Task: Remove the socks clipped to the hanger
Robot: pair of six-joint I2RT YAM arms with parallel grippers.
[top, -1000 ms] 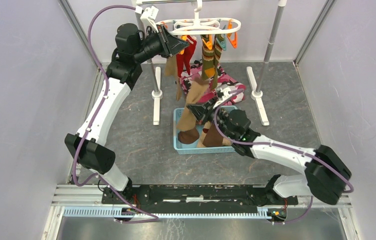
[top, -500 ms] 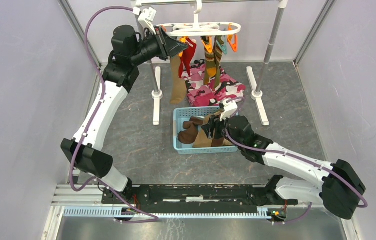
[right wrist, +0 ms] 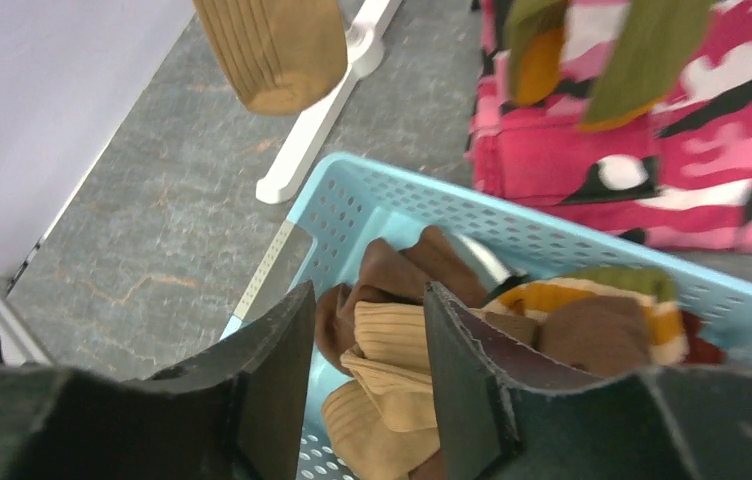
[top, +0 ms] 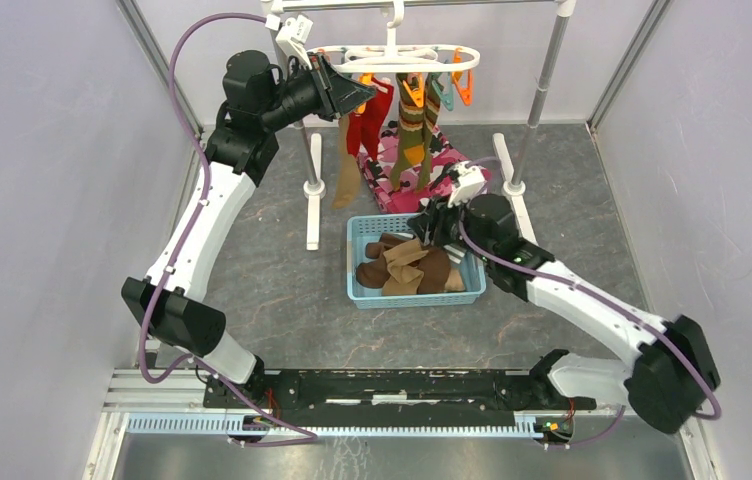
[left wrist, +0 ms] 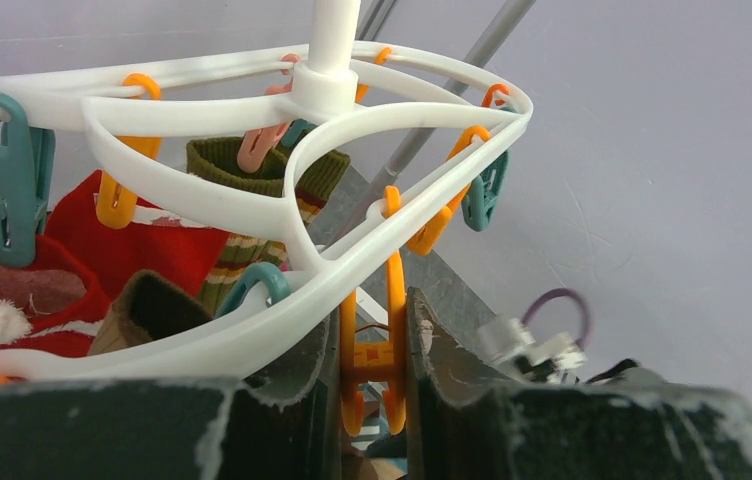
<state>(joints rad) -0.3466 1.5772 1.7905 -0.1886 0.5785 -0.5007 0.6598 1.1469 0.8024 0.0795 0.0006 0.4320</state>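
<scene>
1. Bkgd: grey table [top: 282, 290], lilac walls, rail stand [top: 552, 60] at rear.
2. Hanger [left wrist: 324, 88] hooks on rail. Red, striped & tan socks [top: 370, 120] hang clipped. Others lie in blue basket [top: 412, 299] below, prob. the drop-off.
3. Left gripper [top: 362, 96]: jaws nearly closed, pinching orange clip [left wrist: 372, 360] on hanger rim, prob. to free a sock.
4. Right gripper [right wrist: 367, 300]: jaws apart, empty, over basket.
</scene>
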